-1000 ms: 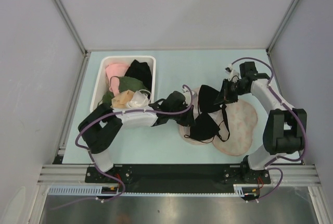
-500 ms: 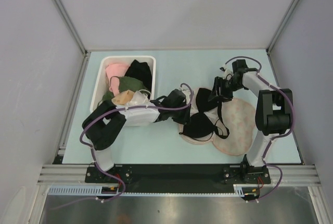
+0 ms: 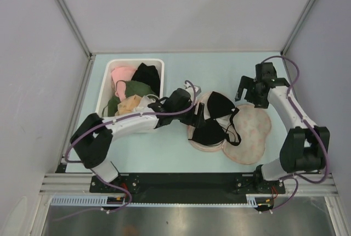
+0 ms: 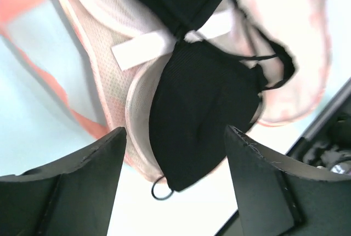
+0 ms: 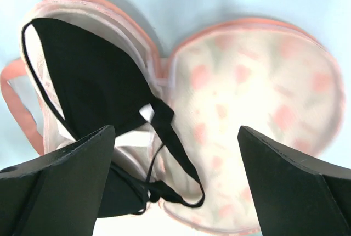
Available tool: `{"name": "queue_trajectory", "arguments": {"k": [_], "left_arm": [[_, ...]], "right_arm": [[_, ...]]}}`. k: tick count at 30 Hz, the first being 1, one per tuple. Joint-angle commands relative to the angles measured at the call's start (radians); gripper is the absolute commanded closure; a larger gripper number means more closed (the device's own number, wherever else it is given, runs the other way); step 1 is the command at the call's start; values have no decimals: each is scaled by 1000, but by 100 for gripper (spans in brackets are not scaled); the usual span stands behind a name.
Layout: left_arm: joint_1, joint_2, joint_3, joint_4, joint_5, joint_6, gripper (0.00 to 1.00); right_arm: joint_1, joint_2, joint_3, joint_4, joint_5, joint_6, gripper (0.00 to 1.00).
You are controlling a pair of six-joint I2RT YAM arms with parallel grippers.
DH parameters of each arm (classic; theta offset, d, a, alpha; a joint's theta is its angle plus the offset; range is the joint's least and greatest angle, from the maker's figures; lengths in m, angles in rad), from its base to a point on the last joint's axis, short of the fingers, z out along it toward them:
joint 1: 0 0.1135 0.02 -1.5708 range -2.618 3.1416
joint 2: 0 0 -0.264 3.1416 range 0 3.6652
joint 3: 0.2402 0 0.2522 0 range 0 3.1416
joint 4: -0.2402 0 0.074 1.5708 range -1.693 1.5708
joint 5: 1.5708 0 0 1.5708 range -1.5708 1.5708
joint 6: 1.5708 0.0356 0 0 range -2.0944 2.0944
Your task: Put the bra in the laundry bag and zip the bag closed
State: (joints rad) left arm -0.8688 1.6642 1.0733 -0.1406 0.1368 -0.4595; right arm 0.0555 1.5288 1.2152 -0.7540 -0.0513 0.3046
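The laundry bag (image 3: 253, 130) lies open like a clamshell, its printed half to the right and its pale cupped half (image 4: 109, 44) to the left. The black bra (image 3: 215, 119) lies loose over the cupped half. One cup (image 5: 88, 77) sits in the far hollow, the other cup (image 4: 203, 104) overhangs the near rim. Thin straps (image 5: 181, 159) trail across the hinge onto the printed half (image 5: 247, 82). My left gripper (image 3: 194, 116) hovers open at the bag's left edge, with nothing between its fingers (image 4: 82, 192). My right gripper (image 3: 245, 90) hangs open above the bag's far right, also holding nothing.
A white rectangular bin (image 3: 134, 62) stands at the back left, holding pink, green, beige and black garments. My left arm stretches across in front of it. The bag's pink zipper edge (image 4: 33, 71) trails on the pale blue table.
Both grippers have opened and let go of the bra, which now rests on the bag's left half. The right gripper drew back to the right, away from it.
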Motion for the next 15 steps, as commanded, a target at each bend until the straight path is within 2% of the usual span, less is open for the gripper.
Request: {"name": "queue_trajectory", "arguments": {"k": [1,4,5,6,7,9,12,14,15], "left_arm": [[20,-142,-35,-43,-51,5,24],[21,-214,-97,-33,-17,-19,33],[21,-228,-137,-24,25,-33,35],[19,-245,-163,1,44,-48,43],[16,-274,-191,21,69,-82,45],[11,-306,-274,68,109,-119,45],[1,-365,-355,111,106,-163,33],[1,-379,-384,133,112,-177,34],[1,-376,-391,136,115,-182,37]], "right_arm": [[75,-139,-109,-22,116,65,0],[118,-260,-198,30,33,77,0],[119,-318,-222,69,-40,91,0],[119,-344,-244,91,-80,103,1],[125,-372,-287,106,-120,111,6],[165,-438,-319,146,-186,140,10],[286,-493,-368,163,-167,160,12],[366,-506,-390,174,-165,188,18],[394,-512,-417,185,-170,221,22]]}}
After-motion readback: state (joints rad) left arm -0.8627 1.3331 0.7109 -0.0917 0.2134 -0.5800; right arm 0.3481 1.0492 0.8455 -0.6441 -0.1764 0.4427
